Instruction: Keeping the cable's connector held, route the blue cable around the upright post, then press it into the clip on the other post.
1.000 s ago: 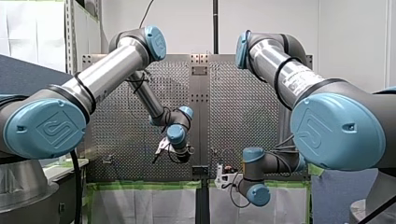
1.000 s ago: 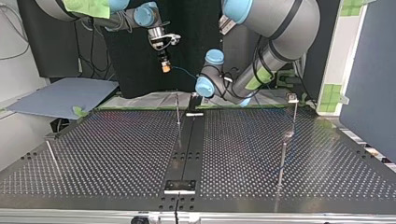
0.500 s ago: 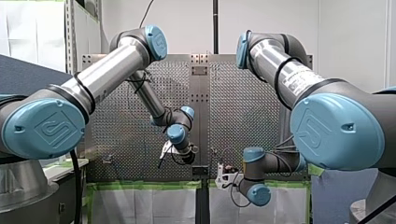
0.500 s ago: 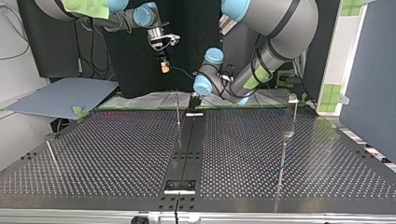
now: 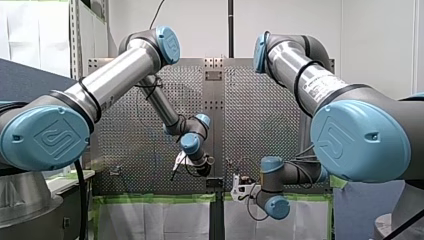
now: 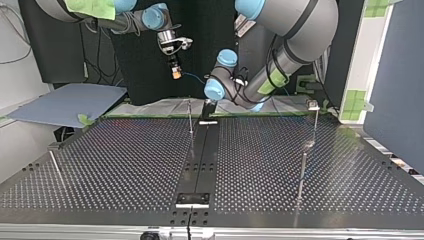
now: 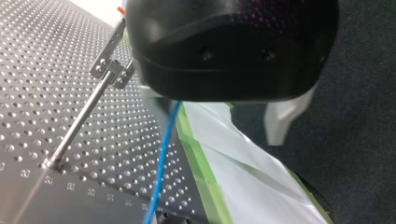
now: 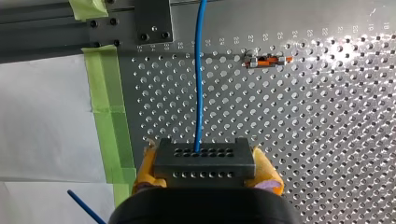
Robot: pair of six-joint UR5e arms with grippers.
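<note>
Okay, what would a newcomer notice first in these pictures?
A thin blue cable stands out, running over the perforated metal table from a dark perforated connector block clamped between my right arm's yellow-padded jaws. In the front view, my left arm and my right arm, bulky grey and blue, crowd both sides.

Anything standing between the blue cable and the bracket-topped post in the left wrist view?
Nothing visible does. Only bare perforated table lies between the blue cable and the bracket-topped post; they stand apart. My right tool holds the connector.

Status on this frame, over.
Right gripper jaws shut on connector. Left gripper unreadable, blue cable runs under it. Cable beside post, not around it. No obstruction seen.
</note>
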